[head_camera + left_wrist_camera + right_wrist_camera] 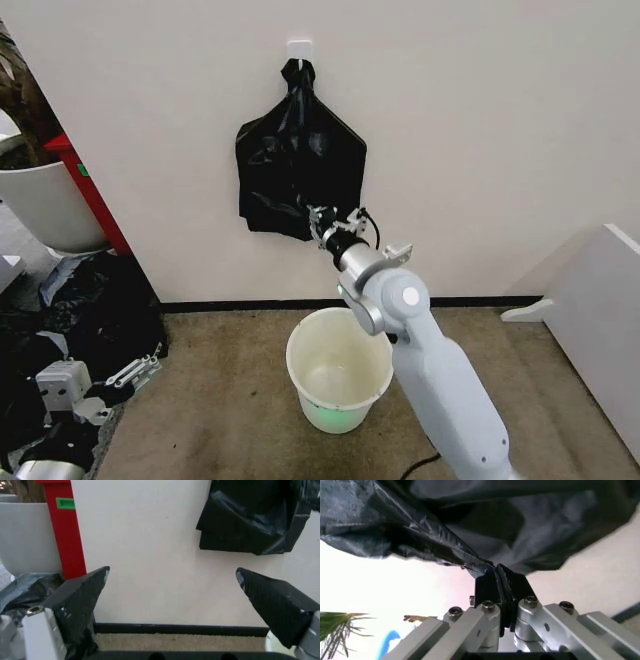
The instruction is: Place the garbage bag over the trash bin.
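Garbage bag (300, 160) on a wall hook (299, 47), above and behind the trash bin (339, 368). Right claw (320, 222) pinched shut on its lower edge. Thin, slippery, limp film: best gripped at a gathered fold. Left claw (172, 583) spread open, left of the bin.

- The head view is taken from above, looking forward and down at the wall (480, 120), with the garbage bag (300, 165) hung on it and the trash bin (340, 370) seen on the floor below.
- The left wrist view is taken from well above the floor, facing the same wall (160, 555) between the left gripper (170, 588) fingers; the garbage bag (255, 517) is seen well apart, higher up.
- The right wrist view is taken very close, looking up along the right gripper (501, 581) at the garbage bag (445, 521).
- The garbage bag is shared by all three views.
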{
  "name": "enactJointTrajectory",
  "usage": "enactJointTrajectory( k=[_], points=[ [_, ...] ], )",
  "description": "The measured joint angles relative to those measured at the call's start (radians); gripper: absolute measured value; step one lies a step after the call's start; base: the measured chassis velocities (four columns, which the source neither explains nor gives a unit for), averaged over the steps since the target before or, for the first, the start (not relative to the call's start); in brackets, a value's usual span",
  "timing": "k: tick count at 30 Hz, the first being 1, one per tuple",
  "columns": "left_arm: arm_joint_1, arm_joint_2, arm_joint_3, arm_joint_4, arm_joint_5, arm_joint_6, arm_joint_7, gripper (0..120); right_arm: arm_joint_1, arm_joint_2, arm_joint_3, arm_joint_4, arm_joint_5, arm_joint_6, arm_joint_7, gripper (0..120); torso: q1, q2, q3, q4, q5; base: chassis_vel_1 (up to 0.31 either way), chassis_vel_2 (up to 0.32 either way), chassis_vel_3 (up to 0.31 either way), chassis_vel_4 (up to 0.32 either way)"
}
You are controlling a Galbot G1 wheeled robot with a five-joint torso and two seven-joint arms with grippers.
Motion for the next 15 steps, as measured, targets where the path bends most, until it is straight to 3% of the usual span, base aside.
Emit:
enactJointTrajectory(
  k=[15],
  points=[
    [0.000, -0.001, 0.002, 0.000, 0.001, -0.001, 0.001, 100, -0.159, -0.040, -0.012, 0.057, -0.037, -0.007, -0.008, 0, 0.000, 0.000, 0.000, 0.0000, -0.0001, 0.000, 0.000, 0.000, 0.000]
  ],
)
